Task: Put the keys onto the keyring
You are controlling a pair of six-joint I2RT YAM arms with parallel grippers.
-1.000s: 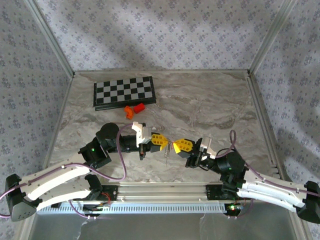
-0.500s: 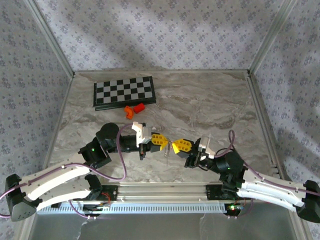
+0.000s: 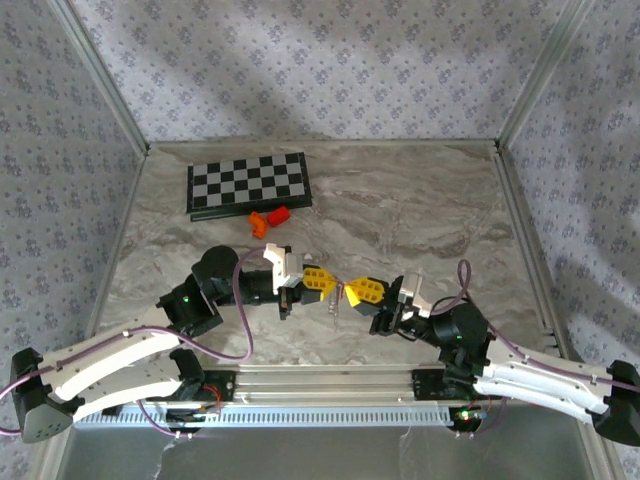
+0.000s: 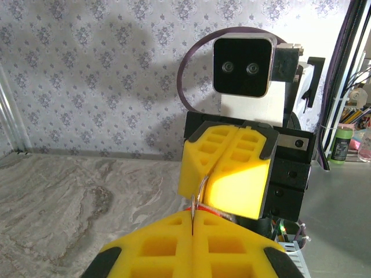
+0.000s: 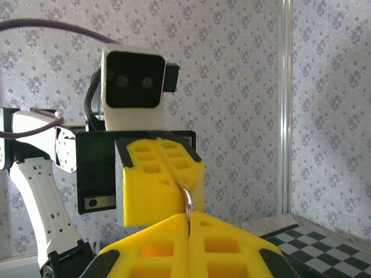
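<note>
My two grippers meet tip to tip above the near middle of the table. The left gripper (image 3: pixel 329 285) and the right gripper (image 3: pixel 349 293) are both shut, their yellow fingers pressed together. A thin silver wire ring (image 4: pixel 200 191) of the keyring bridges the small gap between them and runs into both seams, as the right wrist view also shows (image 5: pixel 187 200). A sliver of the red tag (image 4: pixel 212 213) peeks out just past my left fingertips. In the top view a small silver piece (image 3: pixel 333 305), probably one of the keys, dangles below the meeting point.
A folded chessboard (image 3: pixel 248 183) lies at the back left. An orange block and a red one sit just in front of it. Metal frame posts and patterned walls enclose the marble table (image 3: pixel 430 210). Both arms reach in from the near edge.
The right gripper has shifted very slightly toward the left one. Both stay shut and the ring stays between them.
</note>
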